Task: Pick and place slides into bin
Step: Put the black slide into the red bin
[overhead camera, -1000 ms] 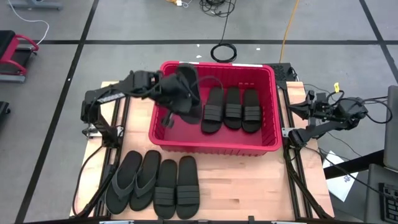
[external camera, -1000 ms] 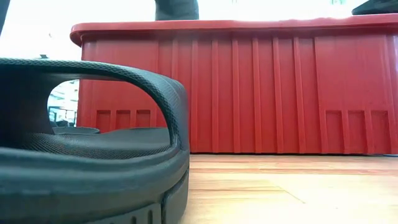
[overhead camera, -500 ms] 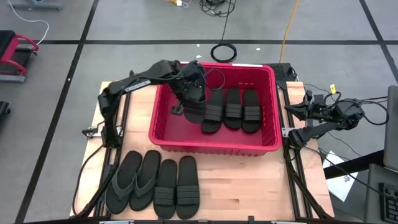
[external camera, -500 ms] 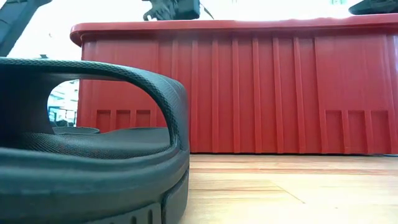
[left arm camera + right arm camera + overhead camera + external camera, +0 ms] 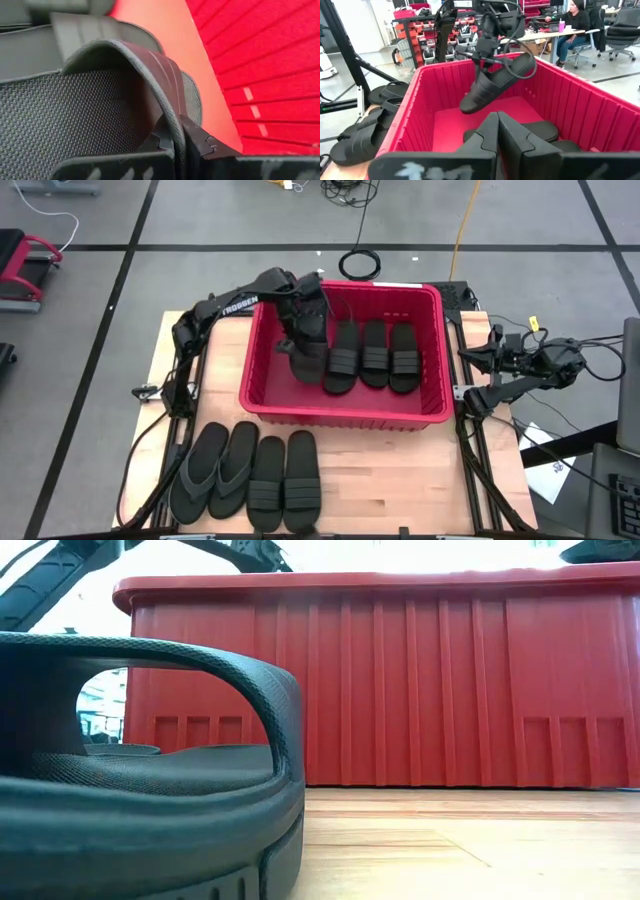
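1. Your left gripper has its fingers clamped on the strap of a ribbed-band slide, and from overhead you see it reaching into the red bin; the held slide hangs beside three slides lying side by side on the bin floor. Your right gripper has its fingers closed on nothing and waits over the table's right edge, close beside the bin. Four slides lie in a row on the wooden table in front of the bin: two thong-strap ones on the left, two ribbed-band ones on the right
2. In the low view you look across the table top at the bin's ribbed front wall. One slide fills the near left, its strap arching over the footbed. Dark parts of the left arm cross above the bin rim
3. In the left wrist view your fingers pinch the strap of the held slide, one on each side of it. Its textured footbed fills the frame, with the red bin wall behind
4. In the right wrist view your closed fingers point at the bin. The left gripper holds the slide tilted, toe down, above the bin floor, not resting on it. Slides on the table show outside the bin's left wall. A seated person is at a desk in the room behind
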{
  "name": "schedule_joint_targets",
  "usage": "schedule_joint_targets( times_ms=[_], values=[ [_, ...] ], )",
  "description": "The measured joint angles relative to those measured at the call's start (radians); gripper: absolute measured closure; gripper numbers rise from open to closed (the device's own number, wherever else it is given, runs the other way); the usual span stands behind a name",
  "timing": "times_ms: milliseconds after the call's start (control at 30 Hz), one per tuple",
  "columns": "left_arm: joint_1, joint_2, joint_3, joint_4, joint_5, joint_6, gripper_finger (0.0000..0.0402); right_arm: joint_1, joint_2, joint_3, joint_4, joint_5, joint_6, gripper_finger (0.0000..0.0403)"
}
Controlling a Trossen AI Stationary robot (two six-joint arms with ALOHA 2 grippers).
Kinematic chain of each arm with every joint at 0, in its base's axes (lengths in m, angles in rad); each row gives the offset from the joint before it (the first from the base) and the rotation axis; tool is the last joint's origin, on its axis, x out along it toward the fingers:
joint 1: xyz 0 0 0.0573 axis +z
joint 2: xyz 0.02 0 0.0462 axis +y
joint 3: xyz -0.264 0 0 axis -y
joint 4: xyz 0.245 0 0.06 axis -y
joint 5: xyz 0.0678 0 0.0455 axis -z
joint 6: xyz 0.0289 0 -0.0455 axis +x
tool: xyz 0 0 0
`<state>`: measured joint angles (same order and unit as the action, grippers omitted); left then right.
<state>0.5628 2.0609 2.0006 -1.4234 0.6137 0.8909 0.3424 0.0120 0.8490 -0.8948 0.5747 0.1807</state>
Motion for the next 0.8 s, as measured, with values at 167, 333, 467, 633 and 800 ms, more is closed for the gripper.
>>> schedule_joint_targets(
  times_ms=[167,333,467,633,800],
  values=[
    [0.053,0.005,-0.056,0.021,0.030,0.019,0.0401,0.000,0.000,0.000,0.000,0.000,-0.018,0.0403],
    [0.060,0.004,-0.141,0.028,0.042,0.060,0.0401,0.000,0.000,0.000,0.000,0.001,-0.018,0.0403],
    [0.049,0.005,-0.195,0.059,0.041,0.092,0.0401,0.000,0.000,0.000,0.000,0.004,-0.018,0.0403],
    [0.042,0.003,-0.240,0.089,0.096,0.101,0.0401,0.000,0.000,0.000,0.000,0.005,-0.011,0.0403],
    [0.043,0.003,-0.268,0.120,0.173,0.121,0.0401,0.000,0.000,0.000,0.000,0.005,-0.007,0.0403]
  ],
)
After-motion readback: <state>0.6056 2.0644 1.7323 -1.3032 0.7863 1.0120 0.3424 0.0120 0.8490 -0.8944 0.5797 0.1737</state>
